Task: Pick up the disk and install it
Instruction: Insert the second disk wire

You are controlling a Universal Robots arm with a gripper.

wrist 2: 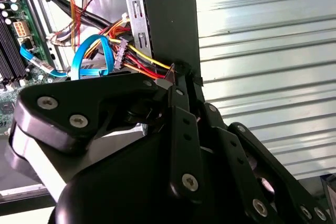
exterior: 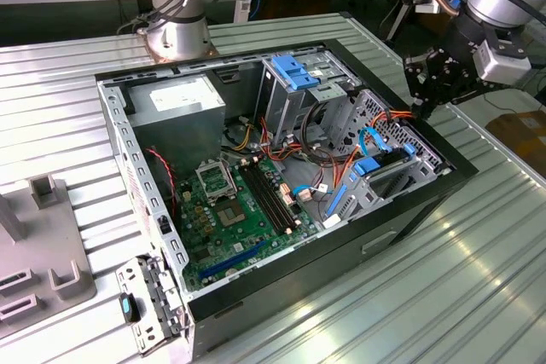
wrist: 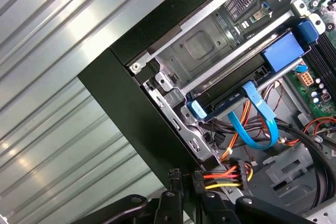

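Observation:
The disk (exterior: 386,170) is a dark slab with blue rails, lying in the lower bay of the metal cage at the open computer case's (exterior: 401,236) right side in the exterior view. In the first wrist view the disk (wrist: 226,97) sits between its blue rail ends, beside a looped blue cable (wrist: 257,124). My gripper (exterior: 424,108) hovers just above the case's right wall, close to the bay. Its fingers are nearly shut with nothing between them. In both wrist views my gripper (wrist 2: 177,72) (wrist: 185,178) is next to the black case edge and a bundle of red and yellow wires (wrist 2: 139,56).
Inside the case are a grey power-supply box (exterior: 175,104), a green motherboard (exterior: 239,210) and a blue latch (exterior: 294,72) on the upper drive cage. A second arm's base (exterior: 175,31) stands behind the case. A grey fixture (exterior: 43,245) sits at the exterior view's left on the ribbed metal table (exterior: 478,279).

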